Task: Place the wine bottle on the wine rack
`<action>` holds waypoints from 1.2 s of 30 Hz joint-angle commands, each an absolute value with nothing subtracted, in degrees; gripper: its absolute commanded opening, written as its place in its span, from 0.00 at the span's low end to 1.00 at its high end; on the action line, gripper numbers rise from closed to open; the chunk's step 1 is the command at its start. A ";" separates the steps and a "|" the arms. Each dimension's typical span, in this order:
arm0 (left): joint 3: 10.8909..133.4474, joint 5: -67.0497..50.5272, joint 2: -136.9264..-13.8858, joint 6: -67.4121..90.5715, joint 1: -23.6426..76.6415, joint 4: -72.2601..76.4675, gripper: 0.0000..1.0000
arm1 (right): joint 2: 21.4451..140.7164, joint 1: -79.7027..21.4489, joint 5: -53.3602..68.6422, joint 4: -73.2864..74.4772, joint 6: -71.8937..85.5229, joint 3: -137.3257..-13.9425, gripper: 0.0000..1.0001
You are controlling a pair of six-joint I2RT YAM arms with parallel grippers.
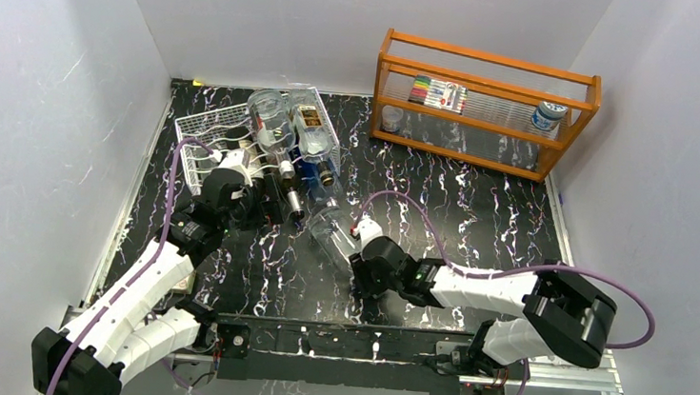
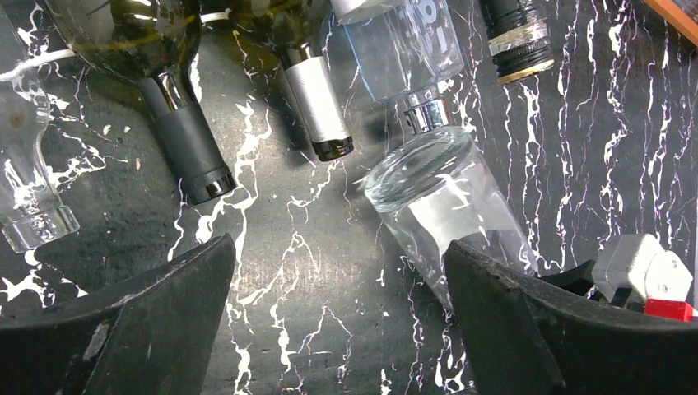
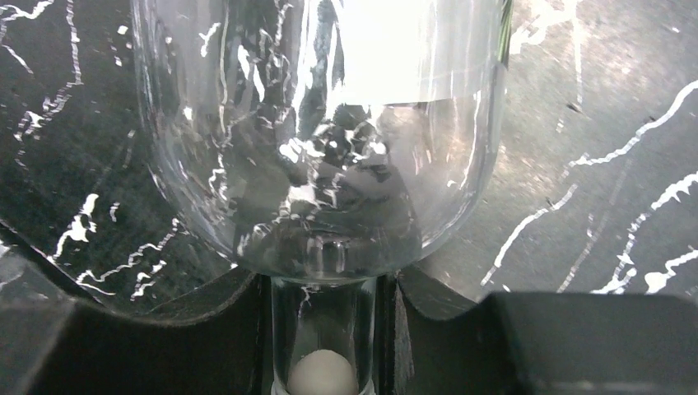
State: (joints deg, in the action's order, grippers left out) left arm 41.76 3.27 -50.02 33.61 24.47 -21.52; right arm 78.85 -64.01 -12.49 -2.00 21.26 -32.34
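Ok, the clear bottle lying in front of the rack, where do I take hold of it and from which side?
By the neck, from the near side. The clear bottle lies with its base toward the wine rack and its neck toward the right gripper, whose jaws clamp it there. The body is wide, slick glass.

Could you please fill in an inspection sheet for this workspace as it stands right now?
Surface: black, white-veined table; no spills seen.
Job's things: clear bottle lying on the table, not on the rack; white wire rack carries several racked bottles.
Clutter: orange shelf holding a marker pack and a small container.
End effectors: right end effector shut on the bottle's neck; left end effector open and empty, near the racked bottles' necks.
Cables: purple cables, one along each arm; no snag seen.
Surroundings: white walls on three sides.
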 commanded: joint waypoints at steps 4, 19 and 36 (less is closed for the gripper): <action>43.83 3.95 -48.62 33.09 24.17 -22.24 0.98 | 71.95 -63.19 -16.89 -1.27 18.90 -29.16 0.00; 44.52 4.57 -48.25 32.88 24.17 -22.65 0.98 | 51.15 -63.19 -14.33 -4.00 16.69 -23.26 0.00; 49.67 14.92 -42.47 29.34 24.17 -26.26 0.98 | 38.63 -63.19 -15.32 -2.02 15.90 -25.94 0.00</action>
